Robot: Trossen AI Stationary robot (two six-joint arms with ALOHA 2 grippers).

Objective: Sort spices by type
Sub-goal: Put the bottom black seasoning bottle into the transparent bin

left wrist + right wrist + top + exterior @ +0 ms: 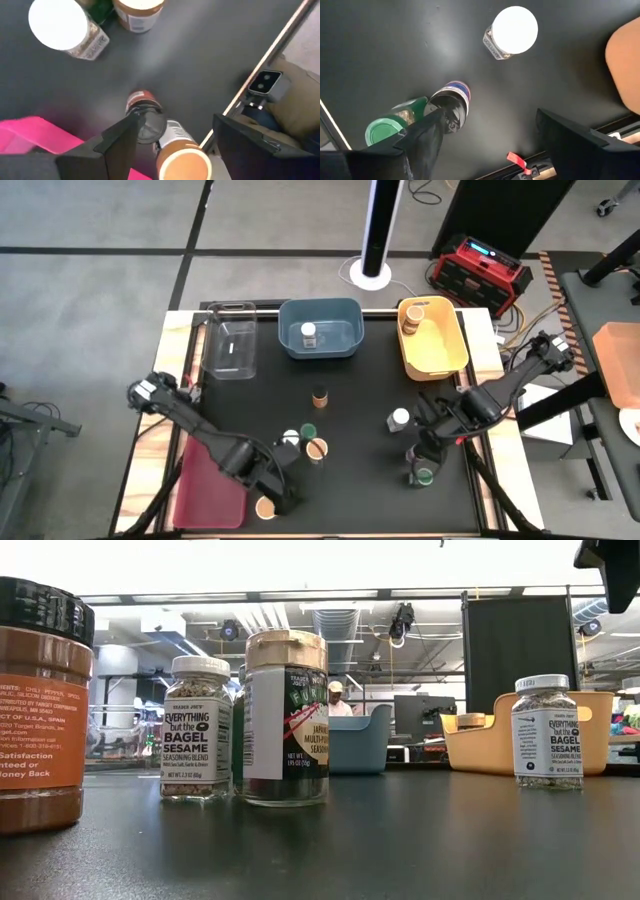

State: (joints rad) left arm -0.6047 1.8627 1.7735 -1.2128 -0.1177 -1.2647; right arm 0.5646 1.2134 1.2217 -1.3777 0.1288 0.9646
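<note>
Small spice jars stand on the black mat. My left gripper (272, 492) (175, 137) is open at the near edge beside the red bin. A tan-lidded jar (183, 161) (265, 507) stands between its fingers, and a dark-lidded jar (145, 117) stands by one fingertip. My right gripper (426, 450) (495, 130) is open over the near right. A dark-lidded jar (451, 102) is at one fingertip, with a green-lidded jar (385, 131) (425, 476) beside it. A white-lidded jar (515, 30) (401, 418) stands farther off. I cannot tell whether any finger touches a jar.
A cluster of white-, green- and tan-lidded jars (305, 440) and a brown-lidded jar (320, 395) stand mid-mat. Along the far edge sit a clear bin (232, 350), a blue bin (345, 340) holding one white-lidded jar, and a yellow bin (445, 350) holding one tan-lidded jar. The red bin (205, 490) lies near left.
</note>
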